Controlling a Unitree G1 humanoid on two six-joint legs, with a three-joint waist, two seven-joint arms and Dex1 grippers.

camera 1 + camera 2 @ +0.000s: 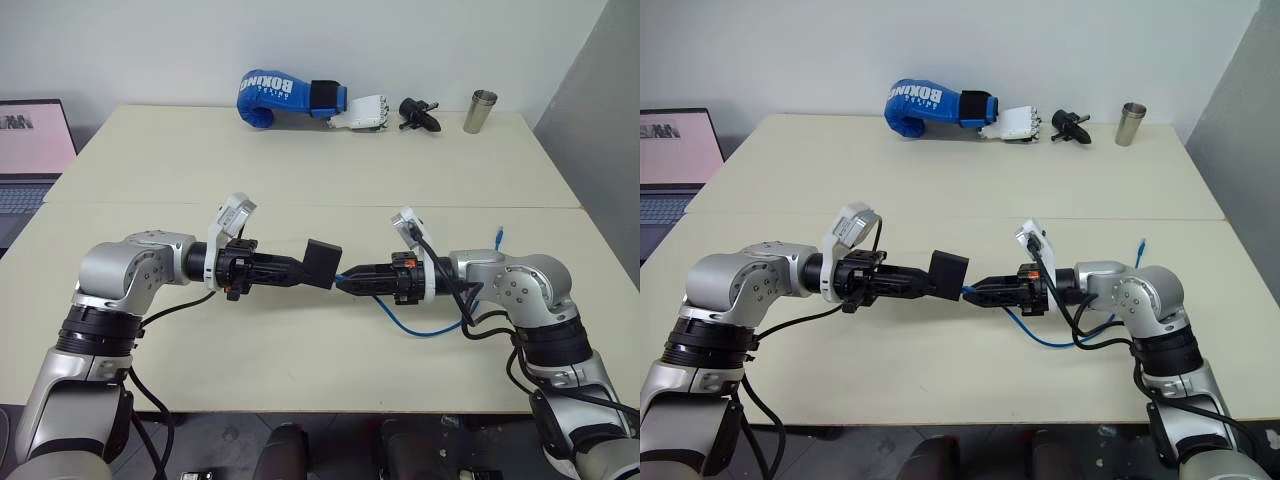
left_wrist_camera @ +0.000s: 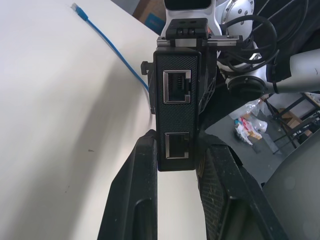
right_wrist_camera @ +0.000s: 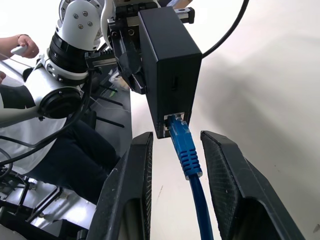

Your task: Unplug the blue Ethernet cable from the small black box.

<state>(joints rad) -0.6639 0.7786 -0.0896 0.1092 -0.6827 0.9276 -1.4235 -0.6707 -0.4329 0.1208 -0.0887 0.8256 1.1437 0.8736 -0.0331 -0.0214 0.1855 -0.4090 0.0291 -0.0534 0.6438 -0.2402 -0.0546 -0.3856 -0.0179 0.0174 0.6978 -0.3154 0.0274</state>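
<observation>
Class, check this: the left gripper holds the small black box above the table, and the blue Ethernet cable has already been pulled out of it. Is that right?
Not quite. The left gripper does hold the small black box above the table, but the blue Ethernet cable is still plugged into it. The right wrist view shows its plug seated in the box's port, between the right gripper's open fingers.

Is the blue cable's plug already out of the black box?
No, the blue Ethernet cable plug sits in the small black box port.
</observation>
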